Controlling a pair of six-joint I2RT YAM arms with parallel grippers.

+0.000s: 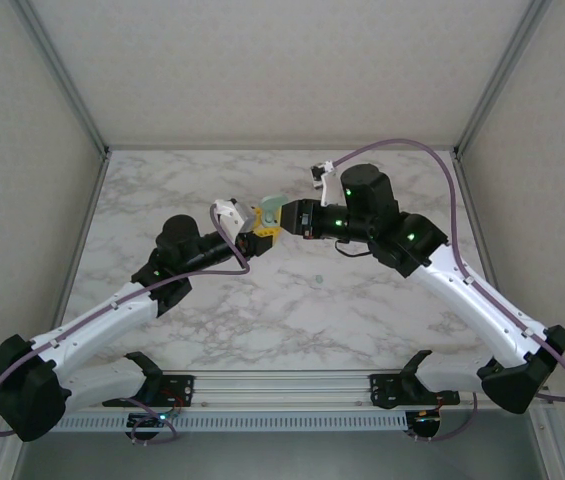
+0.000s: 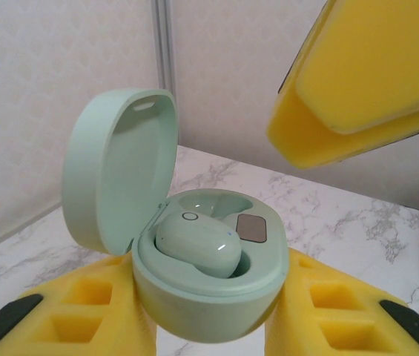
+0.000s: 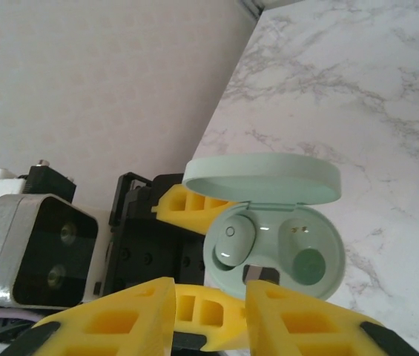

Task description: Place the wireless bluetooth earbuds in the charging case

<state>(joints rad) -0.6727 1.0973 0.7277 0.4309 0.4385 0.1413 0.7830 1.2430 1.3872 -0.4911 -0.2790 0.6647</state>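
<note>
My left gripper (image 1: pixel 262 237) is closed narrowly on the mint charging case (image 2: pixel 209 308), holding it above the tabletop (image 1: pixel 212 320) with the lid (image 2: pixel 113 170) raised. One earbud (image 2: pixel 198 248) sits in a well, and the well (image 3: pixel 309 261) beside it is vacant. My right gripper (image 3: pixel 209 300) hangs just beside the case, fingers slightly parted, gripping nothing.

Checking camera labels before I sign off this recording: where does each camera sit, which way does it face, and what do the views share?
Top external: above and behind the bases, looking down on the marble table; both arms show.
Left wrist: on the left arm, looking along the left tool, shut on the open charging case, one earbud seated.
Right wrist: on the right arm, looking past the open right tool into the case.
Shared: every view shows the case.
</note>
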